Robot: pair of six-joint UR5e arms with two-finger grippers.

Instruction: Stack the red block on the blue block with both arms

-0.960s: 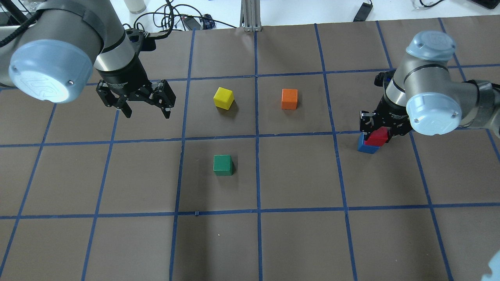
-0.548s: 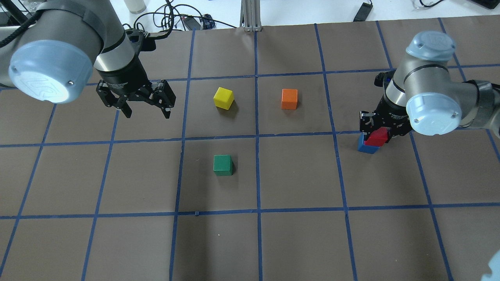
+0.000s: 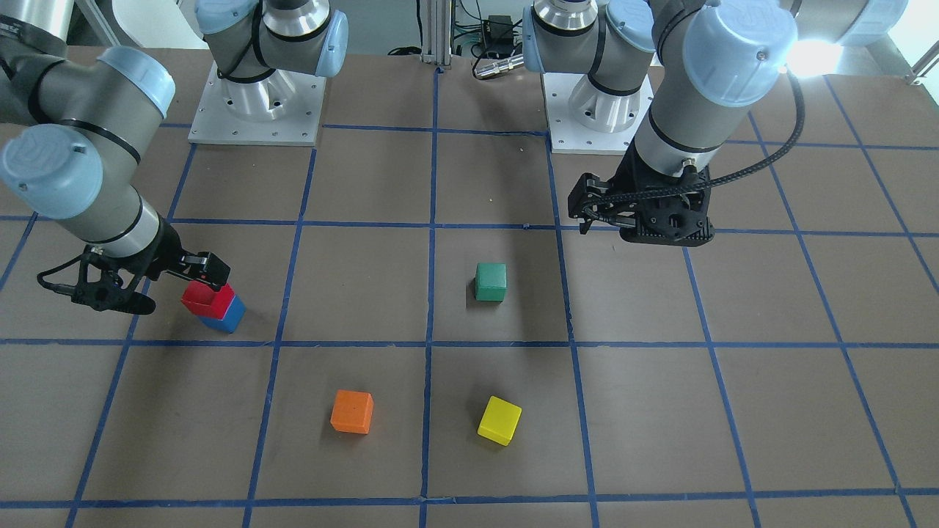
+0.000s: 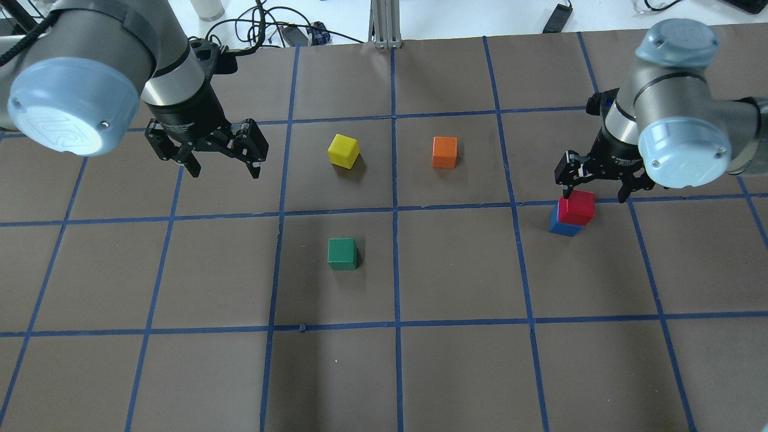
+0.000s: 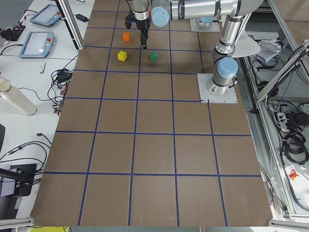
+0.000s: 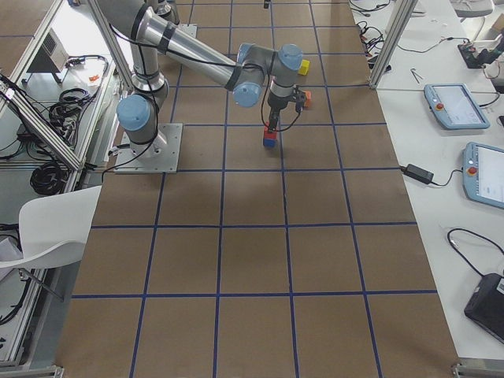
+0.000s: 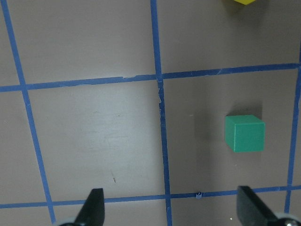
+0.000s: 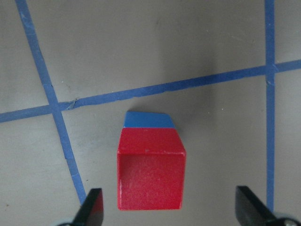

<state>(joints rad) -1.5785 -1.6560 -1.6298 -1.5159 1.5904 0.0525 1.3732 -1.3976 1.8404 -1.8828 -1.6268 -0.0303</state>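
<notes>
Since the red block (image 4: 576, 207) sits on top of the blue block (image 4: 561, 227) at the right side of the table (image 4: 456, 270), with nothing gripping it, the stacking itself looks done and the step in hand is, by my reading, the letting-go and pulling clear. The right gripper (image 4: 594, 192) hangs just above the pair with its jaws spread wide and empty. In its wrist view the red block lies between the two fingertips, nearer one than the other and touching neither. The red block seems roughly square on the blue one, though a slight offset cannot be ruled out.

The next move probably calls for a straight lift, so that neither finger brushes the red block and nudges it off.

The left gripper (image 4: 225, 171) hovers over the far left of the table, jaws also wide apart and holding nothing, well apart from the stack. The green block (image 4: 342, 253), yellow block (image 4: 343, 150) and orange block (image 4: 444, 152) lie between the two arms.
</notes>
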